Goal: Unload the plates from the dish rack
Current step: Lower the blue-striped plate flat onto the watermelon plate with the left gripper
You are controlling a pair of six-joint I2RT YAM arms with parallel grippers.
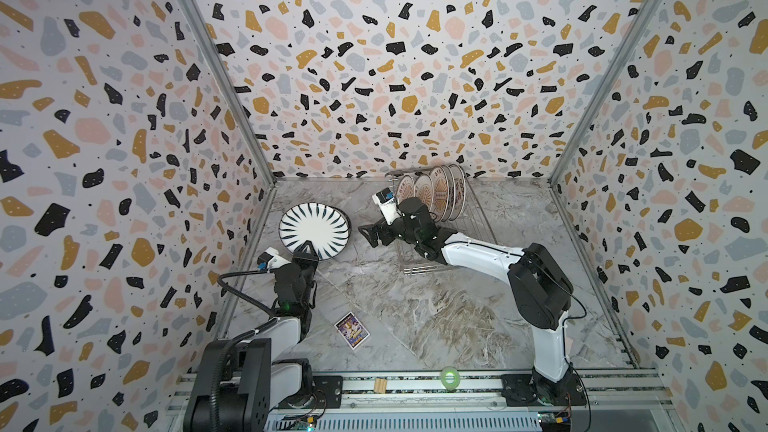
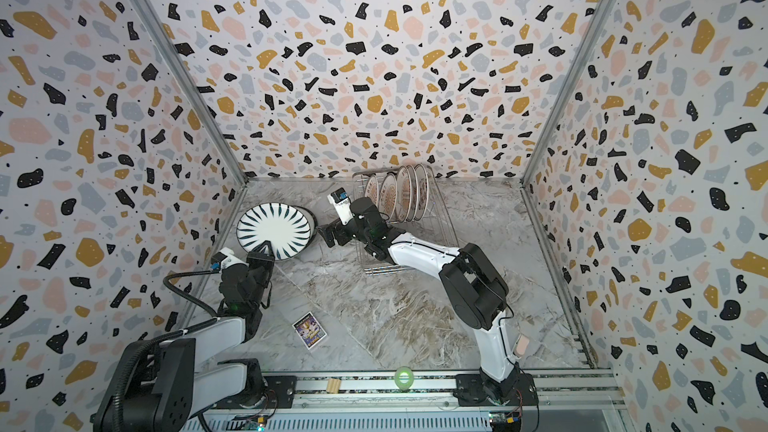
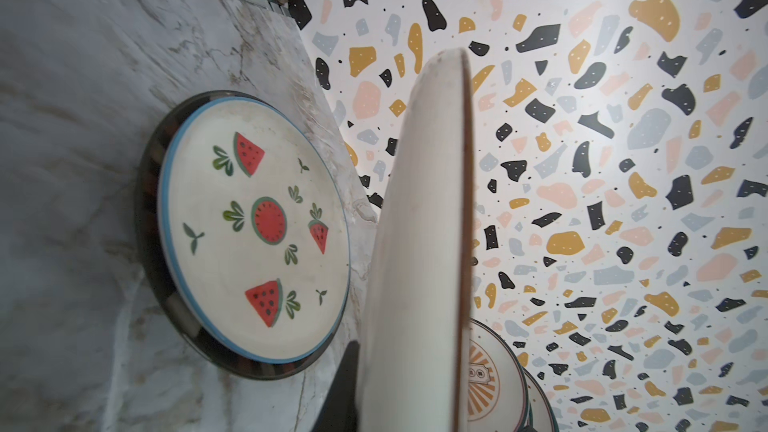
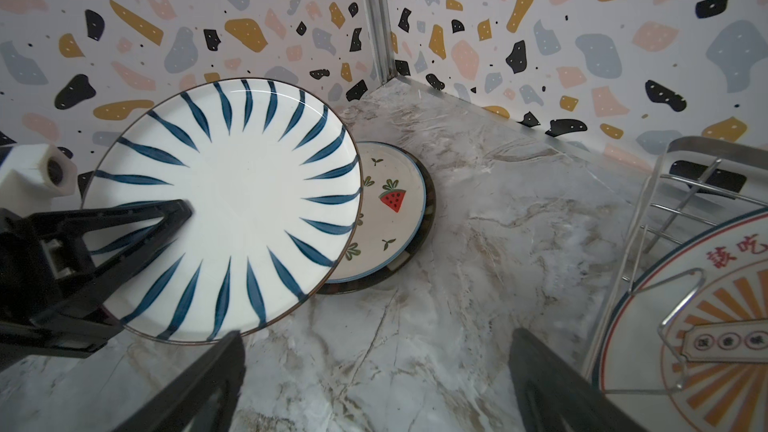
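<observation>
My left gripper is shut on the near rim of a white plate with dark blue radiating stripes. It holds that plate tilted in the air at the back left, partly over a watermelon plate. The watermelon plate lies flat on a dark-rimmed plate. The dish rack stands at the back right with several upright plates, the nearest an orange sunburst one. My right gripper hangs open and empty between the rack and the striped plate.
A small purple card lies on the marble table near the front. A green tape roll and a small wooden block sit on the front rail. Terrazzo-patterned walls close in the left, back and right sides.
</observation>
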